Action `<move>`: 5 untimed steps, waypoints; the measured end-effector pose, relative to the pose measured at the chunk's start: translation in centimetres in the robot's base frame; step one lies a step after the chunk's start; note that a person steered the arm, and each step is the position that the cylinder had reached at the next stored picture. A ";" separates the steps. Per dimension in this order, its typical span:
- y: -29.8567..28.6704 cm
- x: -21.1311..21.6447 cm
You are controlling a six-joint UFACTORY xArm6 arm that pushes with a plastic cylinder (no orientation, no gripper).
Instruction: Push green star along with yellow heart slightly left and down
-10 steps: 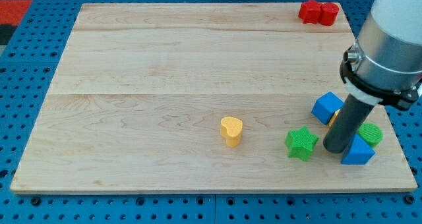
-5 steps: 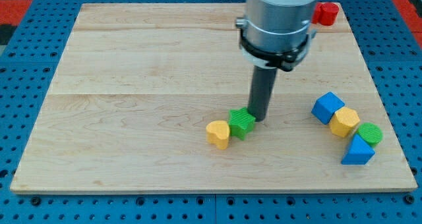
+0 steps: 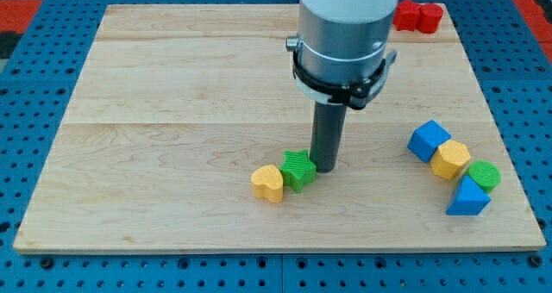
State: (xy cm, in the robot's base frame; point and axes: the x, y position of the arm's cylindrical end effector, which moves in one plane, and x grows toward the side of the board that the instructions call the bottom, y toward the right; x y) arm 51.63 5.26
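- Camera view: my tip (image 3: 325,168) touches the green star (image 3: 298,170) on its right, placed to drive it left and nearer.
- Green star presses against yellow heart (image 3: 268,183), so both travel together.
- No pincer exists; only the rod.

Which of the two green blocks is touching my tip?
The green star, pressed against the yellow heart, touches my tip. The green round block sits far right.

No legible text, labels, brands, numbers or signs anywhere in view.
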 end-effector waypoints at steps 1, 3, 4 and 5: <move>-0.9 0.4; -6.3 0.4; -9.4 0.4; -12.1 0.4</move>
